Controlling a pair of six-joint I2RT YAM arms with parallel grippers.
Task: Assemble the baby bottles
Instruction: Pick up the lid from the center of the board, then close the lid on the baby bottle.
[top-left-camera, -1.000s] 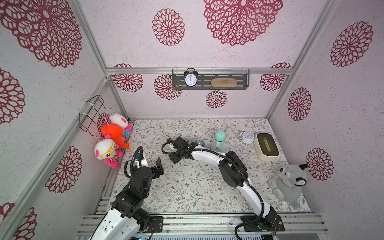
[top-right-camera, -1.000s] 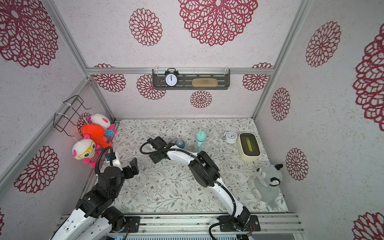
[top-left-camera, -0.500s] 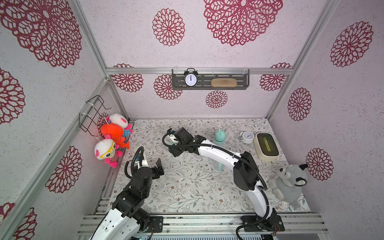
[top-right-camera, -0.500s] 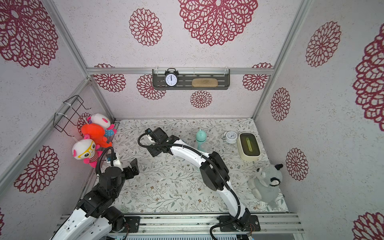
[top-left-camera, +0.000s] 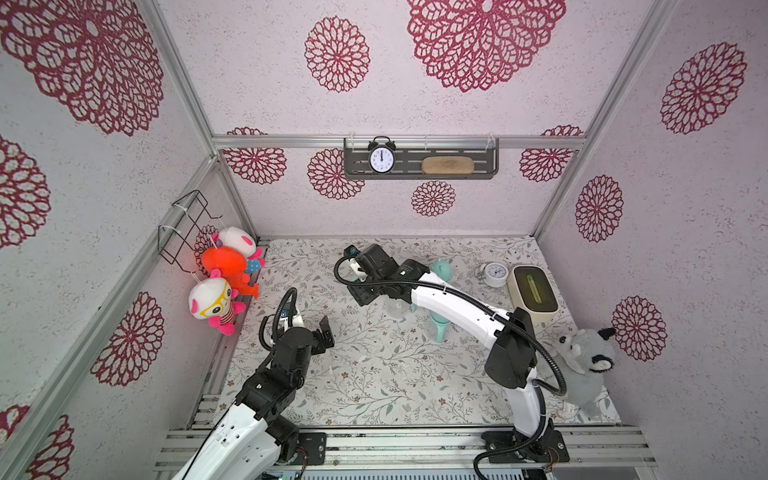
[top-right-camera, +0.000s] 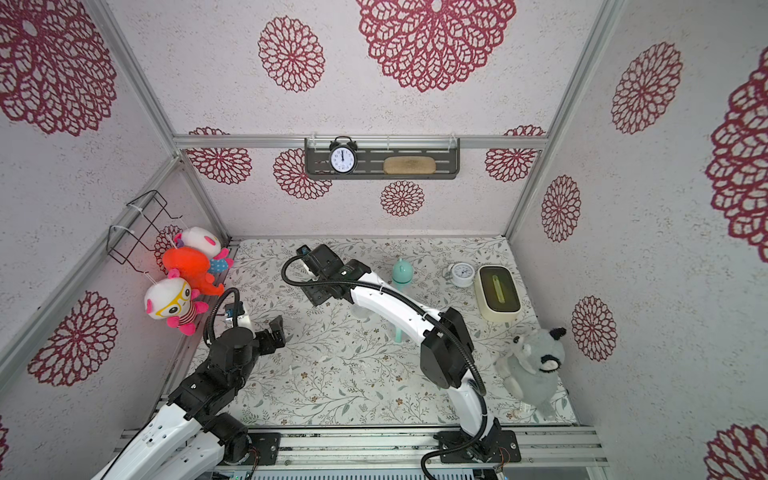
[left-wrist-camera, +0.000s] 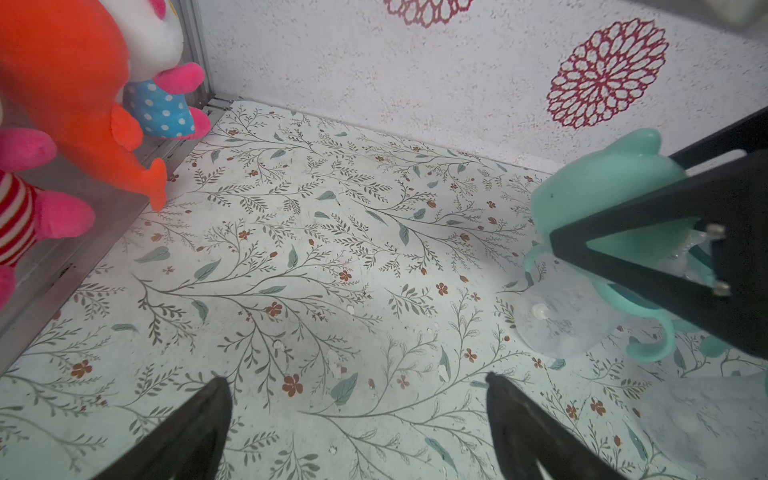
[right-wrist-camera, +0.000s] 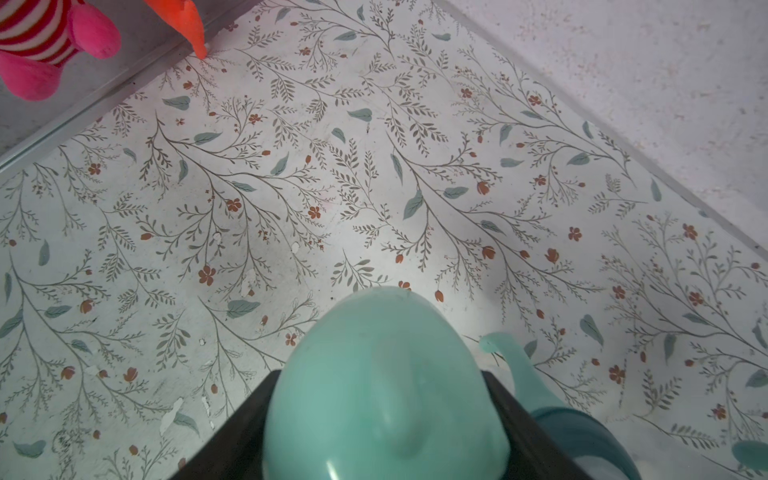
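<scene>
Robot lab booth: aluminium frame (top-left-camera: 291, 142), wallpaper (top-left-camera: 249, 62), plush toys (top-left-camera: 220, 262)

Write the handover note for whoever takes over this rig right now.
Left gripper: open, empty, at the table's left side.
Right gripper: shut on a mint eared cap, held close to an uncapped bottle that has its collar and handles.
Done: one capped bottle stands near the back wall.
Left: fit the held cap. A mint-and-clear part beneath the right forearm is mostly hidden, so check it.
</scene>
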